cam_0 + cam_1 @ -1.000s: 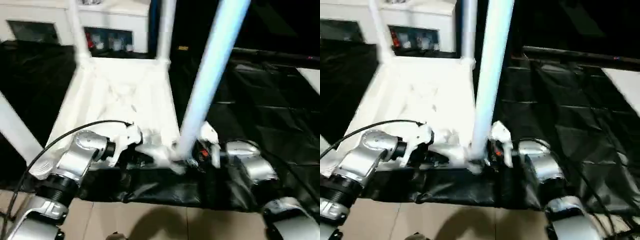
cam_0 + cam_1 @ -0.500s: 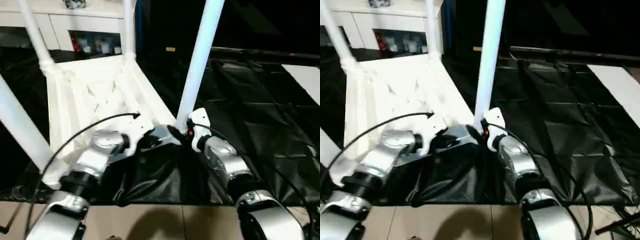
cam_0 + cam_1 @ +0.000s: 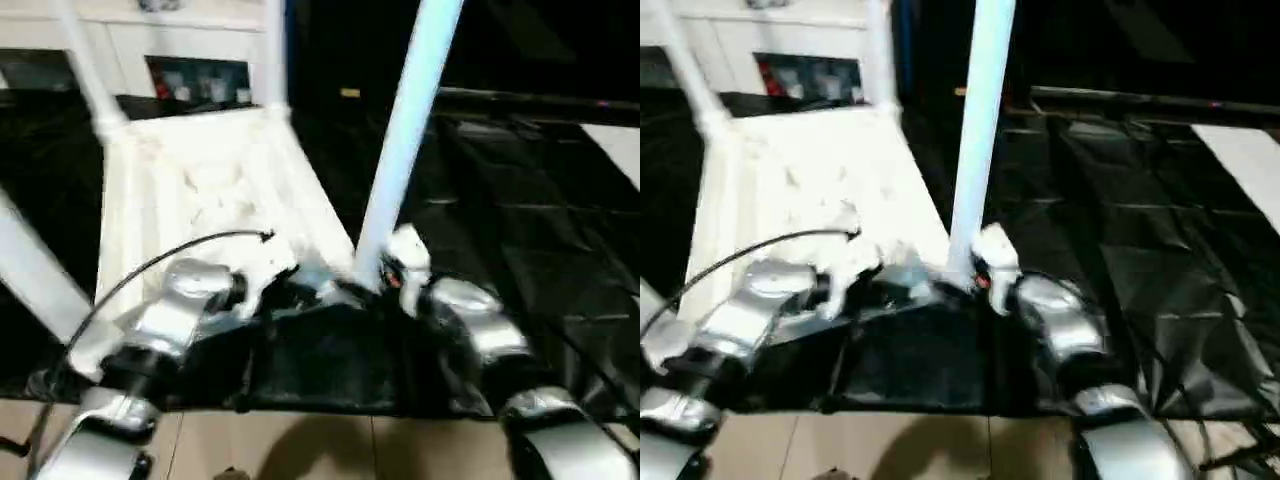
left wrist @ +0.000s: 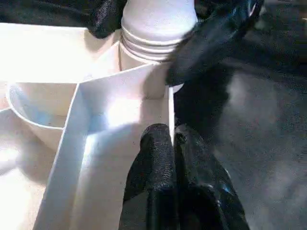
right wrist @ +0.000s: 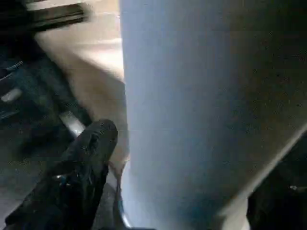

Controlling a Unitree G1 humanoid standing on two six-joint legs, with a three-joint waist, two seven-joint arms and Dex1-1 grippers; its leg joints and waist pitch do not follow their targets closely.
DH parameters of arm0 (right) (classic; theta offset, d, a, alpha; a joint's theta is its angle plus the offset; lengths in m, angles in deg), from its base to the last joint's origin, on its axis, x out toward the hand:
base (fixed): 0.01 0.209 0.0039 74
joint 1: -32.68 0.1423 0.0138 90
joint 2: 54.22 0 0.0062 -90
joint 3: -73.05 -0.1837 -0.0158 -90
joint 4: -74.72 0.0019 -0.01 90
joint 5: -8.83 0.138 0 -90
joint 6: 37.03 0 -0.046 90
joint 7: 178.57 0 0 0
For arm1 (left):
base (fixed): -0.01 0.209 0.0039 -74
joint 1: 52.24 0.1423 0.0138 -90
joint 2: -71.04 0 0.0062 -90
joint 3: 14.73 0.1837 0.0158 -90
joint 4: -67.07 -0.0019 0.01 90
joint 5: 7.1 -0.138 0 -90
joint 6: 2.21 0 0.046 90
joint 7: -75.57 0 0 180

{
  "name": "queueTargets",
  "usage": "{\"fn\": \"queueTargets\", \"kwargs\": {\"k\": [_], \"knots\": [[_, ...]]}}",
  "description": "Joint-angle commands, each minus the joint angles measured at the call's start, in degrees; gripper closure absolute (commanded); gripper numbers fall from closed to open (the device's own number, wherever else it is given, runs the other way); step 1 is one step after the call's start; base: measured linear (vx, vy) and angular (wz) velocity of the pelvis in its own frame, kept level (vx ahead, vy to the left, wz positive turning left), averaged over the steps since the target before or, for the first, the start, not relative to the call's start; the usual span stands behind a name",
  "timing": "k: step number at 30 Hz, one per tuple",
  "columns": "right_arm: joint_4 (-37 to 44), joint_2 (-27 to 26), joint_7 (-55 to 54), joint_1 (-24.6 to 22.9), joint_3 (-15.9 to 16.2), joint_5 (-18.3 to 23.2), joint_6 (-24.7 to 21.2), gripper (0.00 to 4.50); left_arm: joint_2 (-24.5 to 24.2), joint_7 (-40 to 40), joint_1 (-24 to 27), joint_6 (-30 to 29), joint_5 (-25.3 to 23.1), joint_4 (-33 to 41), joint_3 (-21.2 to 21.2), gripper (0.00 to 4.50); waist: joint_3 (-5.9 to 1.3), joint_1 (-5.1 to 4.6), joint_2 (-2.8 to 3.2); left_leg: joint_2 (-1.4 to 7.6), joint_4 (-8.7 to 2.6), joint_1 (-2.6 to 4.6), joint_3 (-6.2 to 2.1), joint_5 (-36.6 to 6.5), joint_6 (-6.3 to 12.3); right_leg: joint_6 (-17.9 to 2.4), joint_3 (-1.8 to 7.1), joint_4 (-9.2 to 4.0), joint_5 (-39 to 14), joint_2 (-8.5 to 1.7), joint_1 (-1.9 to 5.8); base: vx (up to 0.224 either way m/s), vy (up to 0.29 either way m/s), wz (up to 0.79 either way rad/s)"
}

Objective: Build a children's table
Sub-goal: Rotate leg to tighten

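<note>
STEP: seating fourth leg (image 3: 405, 150) in near-right socket of upturned top (image 3: 200, 190), on black table (image 3: 520, 220) | LEFT end effector (image 4: 168, 143): clamped on top's rib | RIGHT end effector (image 5: 158, 158): fingers straddling leg base, grip unclear | NEXT, likely: press leg home, release.

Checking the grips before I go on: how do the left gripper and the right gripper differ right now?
The left gripper is shut, fingers pinched on a thin rib of the upturned tabletop; the right gripper has its fingers spread either side of the near leg. The left works low on flat plastic, the right at the upright leg's base. Both sit at the same near corner socket.
</note>
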Motion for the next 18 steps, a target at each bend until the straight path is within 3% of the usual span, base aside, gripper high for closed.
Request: {"fn": "queueTargets", "kwargs": {"k": [1,2,7,14,18], "knots": [[2.7,0.2,9.2,-0.9,4.7,0.3,-1.9,0.81,1.5,5.0,0.0,1.1,3.8,2.5,2.9,4.5,-3.39,0.32,-0.01,1.74,-3.04,-0.26,-0.3,-11.2,4.5,-12.6,2.69,-3.93,-10.7,-3.57,3.24,0.0,0.0,0.0],[3.2,1.3,11.7,-1.2,5.5,0.1,-2.0,0.81,0.9,5.7,-0.1,1.1,3.9,2.4,2.9,4.5,-3.42,0.46,-0.27,1.79,-3.01,-0.23,-0.28,-11.2,4.52,-12.5,2.68,-3.94,-11.2,-3.69,3.25,0.0,0.0,0.0],[5.4,3.7,19.5,-1.9,7.6,0.3,-4.6,1.05,-1.4,9.8,0.0,-0.4,5.0,3.5,3.1,4.5,-3.27,1.1,-0.18,1.91,-3.19,-0.06,-0.4,-12.3,3.55,-11.0,2.76,-4.37,-16.2,-3.92,2.94,0.0,0.0,0.0],[8.7,4.3,23.1,-3.1,8.4,1.6,-7.5,1.61,-2.6,12.5,0.7,-1.5,5.6,4.8,3.4,4.5,-3.49,1.25,-0.36,1.91,-3.08,-0.2,-0.39,-10.7,3.43,-11.8,2.69,-3.92,-12.8,-3.83,3.02,0.0,0.0,0.0],[9.0,3.4,21.3,-3.8,8.1,1.1,-7.5,1.76,-1.5,9.7,0.8,-0.8,5.4,4.4,2.9,4.5,-3.46,1.27,-0.42,1.84,-3.07,-0.18,-0.4,-10.8,3.15,-11.4,2.69,-4.05,-13.8,-3.91,3.0,0.0,0.0,0.0]]}}
